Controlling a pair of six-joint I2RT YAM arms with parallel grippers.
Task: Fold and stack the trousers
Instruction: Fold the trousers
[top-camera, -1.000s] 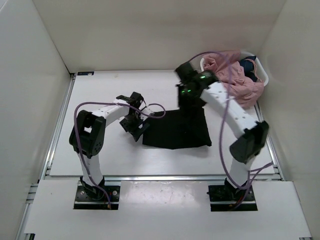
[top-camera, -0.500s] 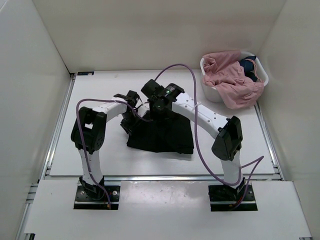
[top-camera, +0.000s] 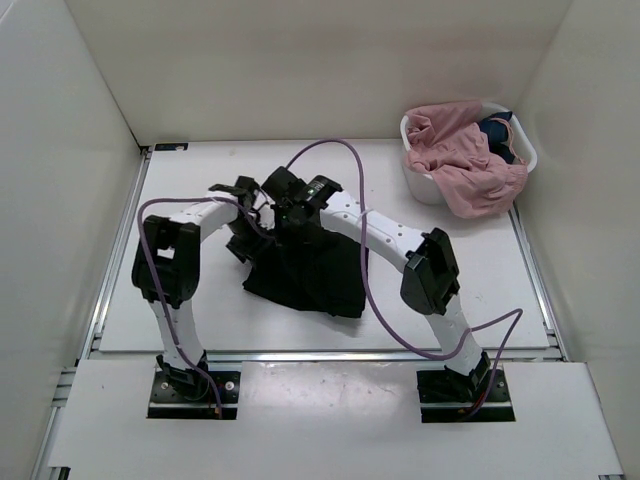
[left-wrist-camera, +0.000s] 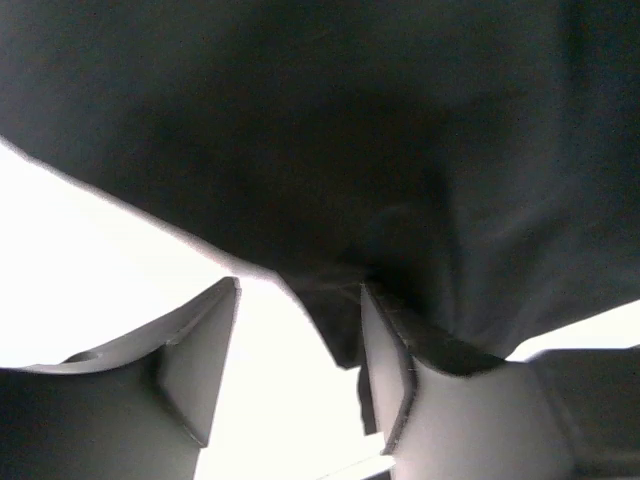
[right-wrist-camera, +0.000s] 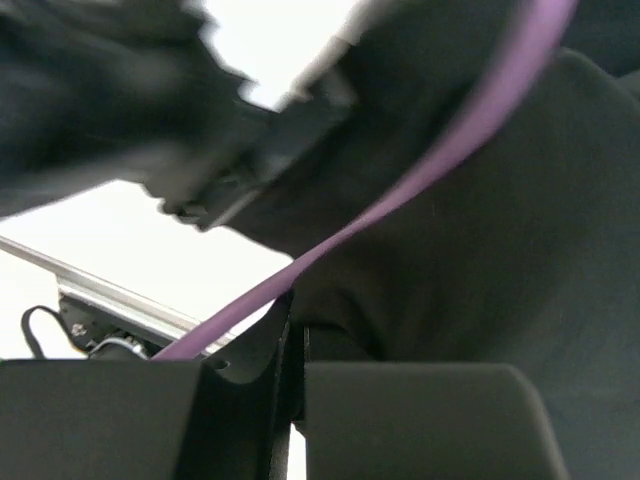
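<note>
The black trousers (top-camera: 305, 272) lie bunched on the white table, left of the middle. My right gripper (top-camera: 287, 208) is at their far left edge, and the right wrist view shows its jaws (right-wrist-camera: 297, 325) shut on a fold of the black cloth (right-wrist-camera: 470, 250). My left gripper (top-camera: 243, 243) sits at the trousers' left edge. In the left wrist view it (left-wrist-camera: 300, 290) is open, with the black cloth (left-wrist-camera: 330, 140) filling the view above. A corner of the cloth hangs between the jaws against the right finger (left-wrist-camera: 385, 360).
A white basket (top-camera: 422, 186) with pink and dark blue clothes stands at the back right corner. White walls close in the table on three sides. The left arm's purple cable (top-camera: 330, 150) arcs over its own wrist.
My right gripper has swung from the trousers' far right corner to the far left, dragging the cloth over itself. The trousers now lie narrower and further left. The left gripper shifted slightly left.
</note>
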